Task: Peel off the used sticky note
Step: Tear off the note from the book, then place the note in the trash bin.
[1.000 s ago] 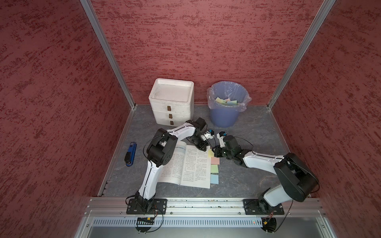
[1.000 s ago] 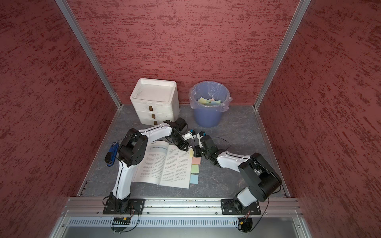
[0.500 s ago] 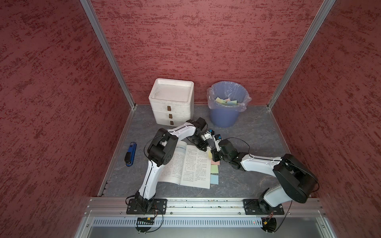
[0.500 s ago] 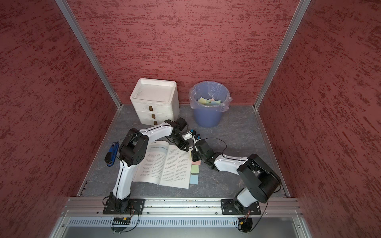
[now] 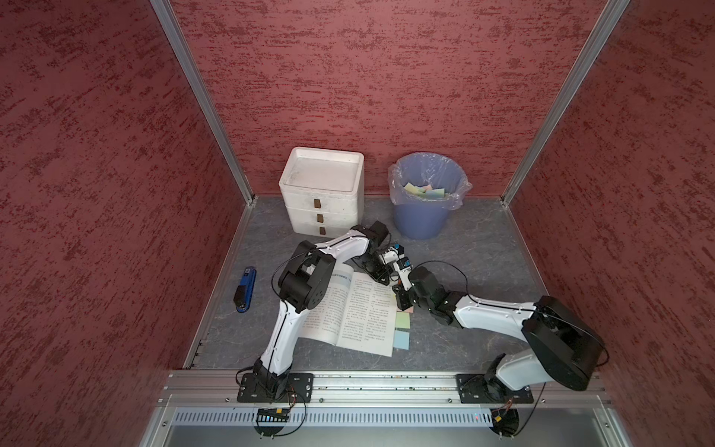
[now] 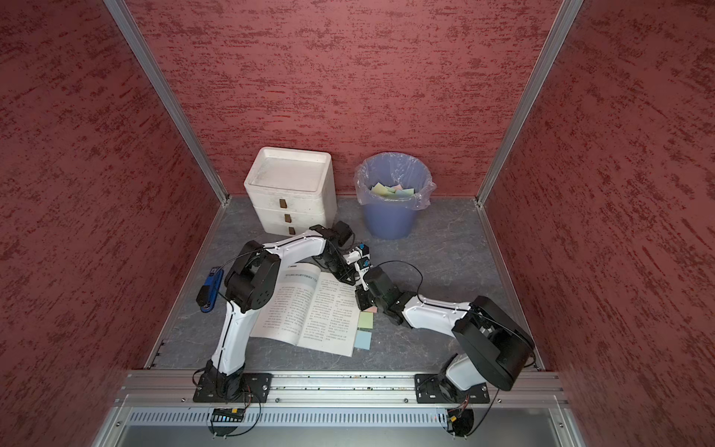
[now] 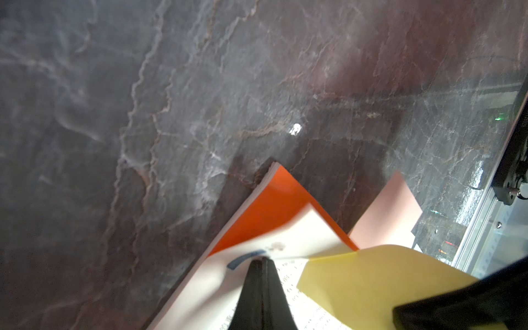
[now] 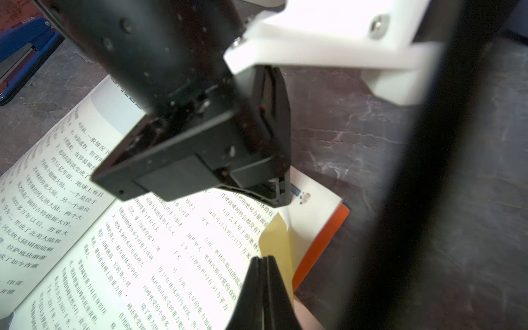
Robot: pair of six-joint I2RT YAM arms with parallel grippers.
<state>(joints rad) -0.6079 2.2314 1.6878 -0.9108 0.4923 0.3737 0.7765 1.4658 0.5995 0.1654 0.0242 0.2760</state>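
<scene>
An open book (image 5: 348, 309) lies on the grey table, with sticky notes along its right page edge. My left gripper (image 7: 263, 258) is shut, its tip pressing down the page's far right corner (image 5: 381, 276). My right gripper (image 8: 264, 258) is shut on the yellow sticky note (image 8: 275, 237), which curls up off the page. In the left wrist view the yellow note (image 7: 371, 280) stands lifted above the text. In both top views the right gripper (image 5: 400, 300) hides it. A pink note (image 5: 408, 309), a green note (image 5: 402, 320) and a blue note (image 5: 401, 340) lie flat further along the edge.
A white drawer unit (image 5: 323, 193) stands at the back. Beside it is a blue bin (image 5: 425, 220) lined with plastic, holding several discarded notes. A blue stapler (image 5: 245, 290) lies left of the book. Red walls close in three sides, and an aluminium rail (image 5: 387, 381) runs along the front.
My right gripper has moved toward the front along the book's right edge, over the notes. The left arm has stayed on the page corner.
</scene>
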